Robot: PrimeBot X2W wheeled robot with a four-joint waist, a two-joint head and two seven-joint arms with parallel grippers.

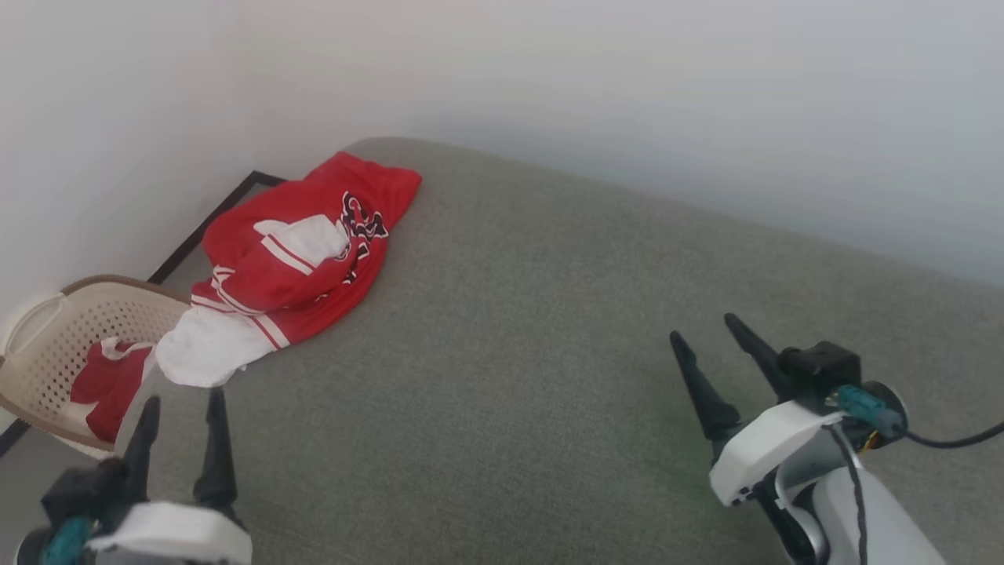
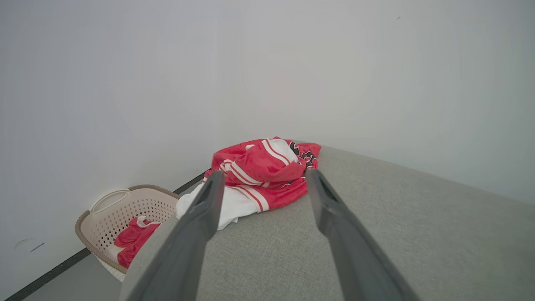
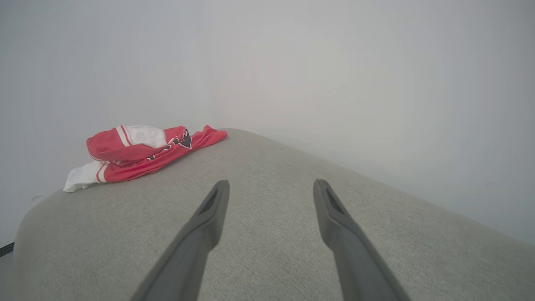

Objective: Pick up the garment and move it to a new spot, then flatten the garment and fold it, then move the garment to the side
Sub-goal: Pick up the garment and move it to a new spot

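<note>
A: Grey cushion (image 1: 549,353) is most of the head view, wall (image 1: 627,78) behind it. Where's the shirt (image 1: 298,259)?

B: Far left corner of the cushion, bunched up, lettering partly showing. A laundry basket (image 1: 94,318) sits on the floor (image 2: 71,284) just beside that corner, with another red cloth (image 1: 110,384) in it.

A: Grippers?

B: Left gripper (image 1: 183,397) has its jaws spread wide and empty, near the shirt's closest edge but not touching. Right gripper (image 1: 703,327) is also wide and empty, well apart from the shirt and over bare cushion.

A: Step?

B: I'd say the first pick hasn't started. Nothing is flattened or folded.

A: Risks?

B: Main one is the white sleeve (image 1: 200,353), which lies right at the cushion edge on the basket side. A shallow pinch on that sleeve alone could drag the rest over the edge, into the basket or onto the floor.

A: Anything else?

B: The shirt is layered on itself — grabbing the top fold may lift one layer and leave it twisted, which makes flattening harder. Steep fingers could dig into the soft cushion. The red cloth in the basket is a lookalike — it's the wrong target if the left arm drifts outward.
</note>
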